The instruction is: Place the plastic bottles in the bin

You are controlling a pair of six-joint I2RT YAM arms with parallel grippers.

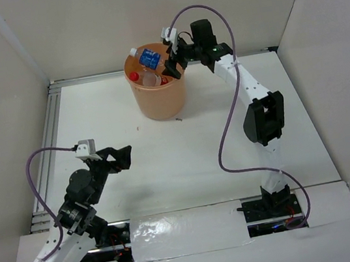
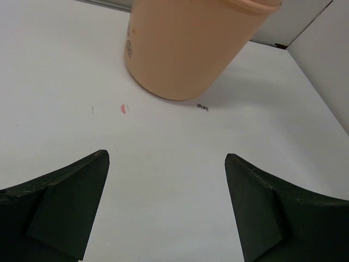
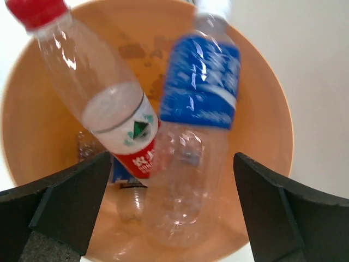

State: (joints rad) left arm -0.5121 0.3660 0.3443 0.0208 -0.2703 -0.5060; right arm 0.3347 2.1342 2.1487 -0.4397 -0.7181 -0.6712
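Note:
The orange-peach bin (image 1: 160, 100) stands at the back of the table with several plastic bottles in it. My right gripper (image 1: 172, 65) hangs over the bin's right rim. From the right wrist, the right gripper (image 3: 173, 158) is open, its jaws wide apart over the bin (image 3: 262, 125). Below it lie a clear bottle with a blue label (image 3: 199, 82), slightly blurred and touching neither finger, and a red-capped bottle with a red and white label (image 3: 109, 103). My left gripper (image 1: 123, 158) is open and empty, well above the table. In its wrist view, the left gripper (image 2: 166, 158) faces the bin (image 2: 185, 49).
White walls close in the table on three sides. A small dark speck (image 2: 202, 107) and a pink mark (image 2: 123, 108) lie on the table near the bin's base. The right arm's cable (image 1: 227, 130) loops over the table's right half.

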